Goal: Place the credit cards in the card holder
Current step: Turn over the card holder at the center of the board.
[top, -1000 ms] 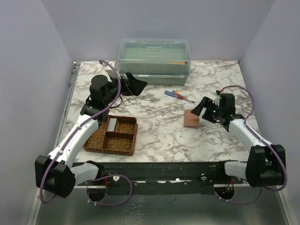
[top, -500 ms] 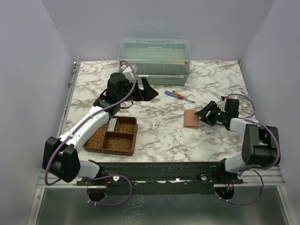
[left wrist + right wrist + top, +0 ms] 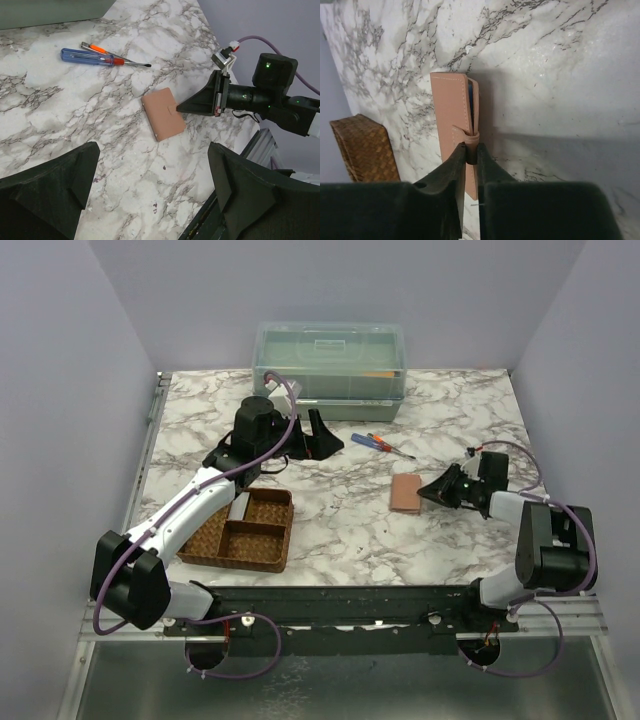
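Observation:
The card holder (image 3: 405,493) is a closed pinkish-tan wallet lying on the marble right of centre, also in the left wrist view (image 3: 162,114). My right gripper (image 3: 424,491) lies low at its right edge, shut on the small closure tab of the card holder (image 3: 451,107); the jaws of the right gripper (image 3: 471,150) pinch that tab. A thin blue edge shows between the flaps. One silver-grey credit card (image 3: 240,505) lies in the woven tray (image 3: 285,532). My left gripper (image 3: 306,444) hovers open above the table's middle back, its jaws (image 3: 154,150) holding nothing.
A red-and-blue screwdriver and an orange tool lie behind the holder, also seen in the left wrist view (image 3: 95,56). A lidded clear plastic box (image 3: 330,365) stands at the back edge. The tray's corner (image 3: 365,147) shows beyond the holder in the right wrist view.
My right gripper has dropped low and closed from wide open onto the holder's tab. The left arm swung right from over the tray's back toward the table's middle.

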